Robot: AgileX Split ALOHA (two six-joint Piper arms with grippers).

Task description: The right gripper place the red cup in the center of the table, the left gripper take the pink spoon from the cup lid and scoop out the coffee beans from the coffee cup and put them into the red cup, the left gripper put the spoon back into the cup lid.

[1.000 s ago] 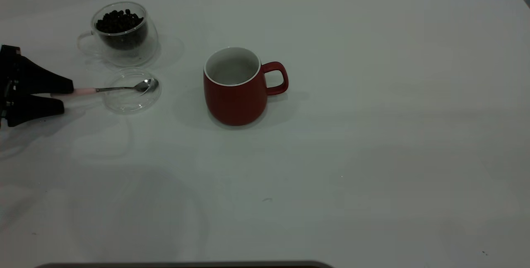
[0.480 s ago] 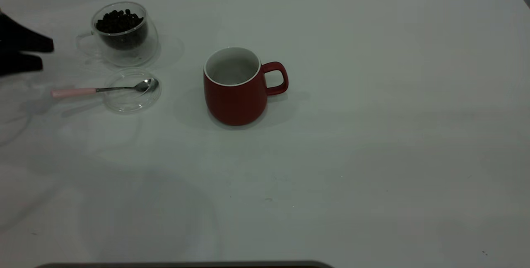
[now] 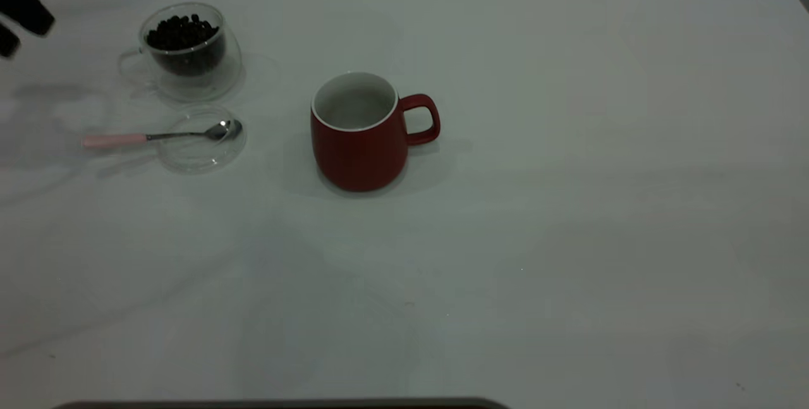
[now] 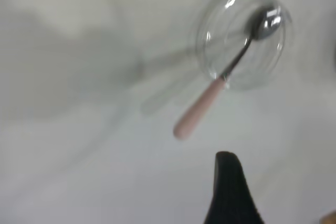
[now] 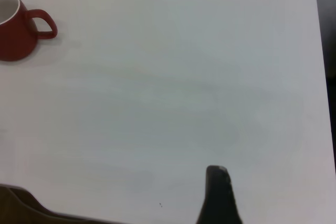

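The red cup (image 3: pixel 360 134) stands upright near the middle of the white bench (image 3: pixel 569 207), its loop handle turned toward the right arm's side; its white inside shows no beans from the exterior view. Well to the left arm's side of it, the clear cup lid (image 3: pixel 201 138) lies flat on the bench, and the pink spoon (image 3: pixel 161 137) rests across it: the shiny bowl sits inside the lid near the rim facing the red cup, while the pale pink handle reaches out past the opposite rim and over the bare bench. Just behind the lid, nearly touching it, stands the coffee cup (image 3: pixel 186 52), upright, holding the dark heap of coffee beans (image 3: pixel 182 33). The left pincer (image 3: pixel 19 7) is at the far left edge of the exterior view, raised and well apart from the spoon; its two black fingertips show a gap between them there, so it is apart and holds nothing. In the left wrist view one black finger (image 4: pixel 231 192) shows, with the spoon (image 4: pixel 220 85) and the lid (image 4: pixel 241 43) beyond it. The right pincer shows only as a single dark fingertip (image 5: pixel 219 195) in the right wrist view, over bare bench far from the red cup (image 5: pixel 18 27); I cannot tell whether it is apart or together.
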